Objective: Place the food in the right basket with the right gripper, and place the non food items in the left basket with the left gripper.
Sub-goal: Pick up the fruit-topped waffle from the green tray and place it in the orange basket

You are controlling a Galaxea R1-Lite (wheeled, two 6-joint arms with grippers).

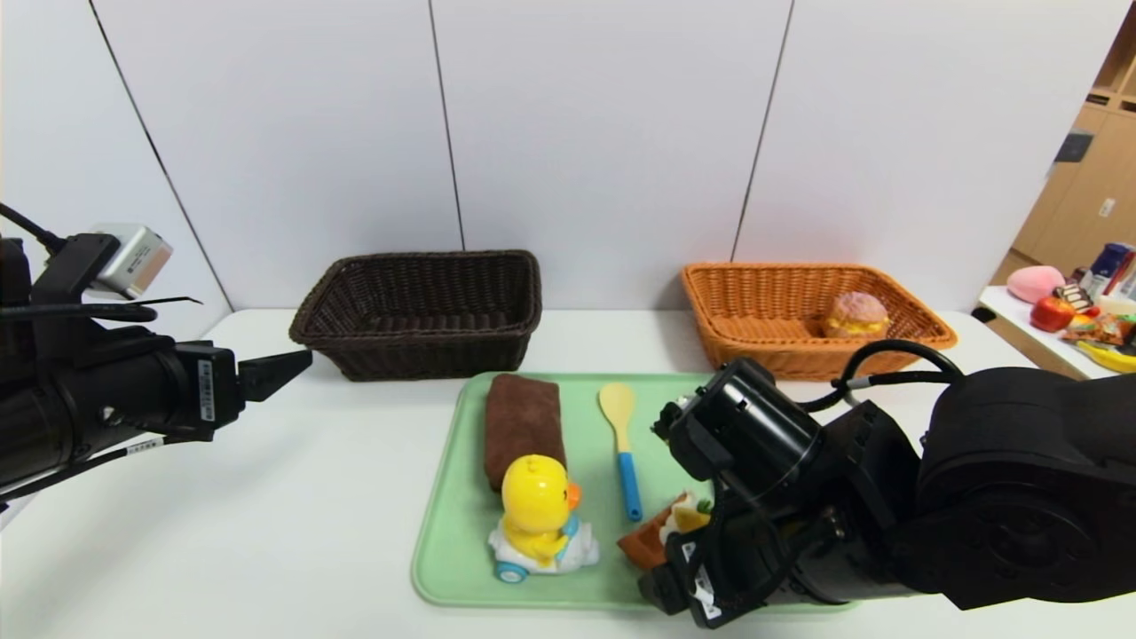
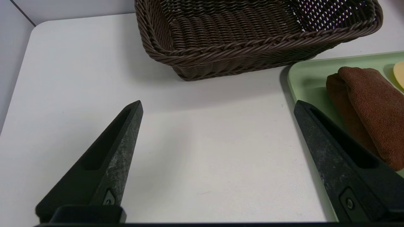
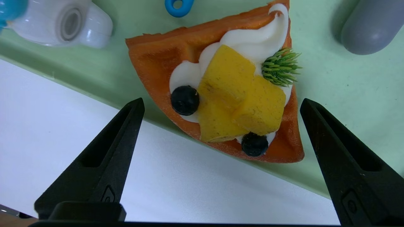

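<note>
We see a lab-like test room: plain white wall panels [image 1: 603, 124], a bare white tabletop [image 1: 266, 497], a side table of toy props [image 1: 1078, 311].

An orange-brown waffle wedge [image 3: 221, 104] topped with cream, yellow fruit and blueberries lies on the tray's near edge beside the yellow duck toy [image 1: 538, 519], brown towel [image 1: 522, 426] and blue-handled spoon [image 1: 621, 448], while the bun [image 1: 856, 315] sits in the orange basket [image 1: 754, 342]; the dark basket [image 1: 417, 351] holds nothing.
</note>
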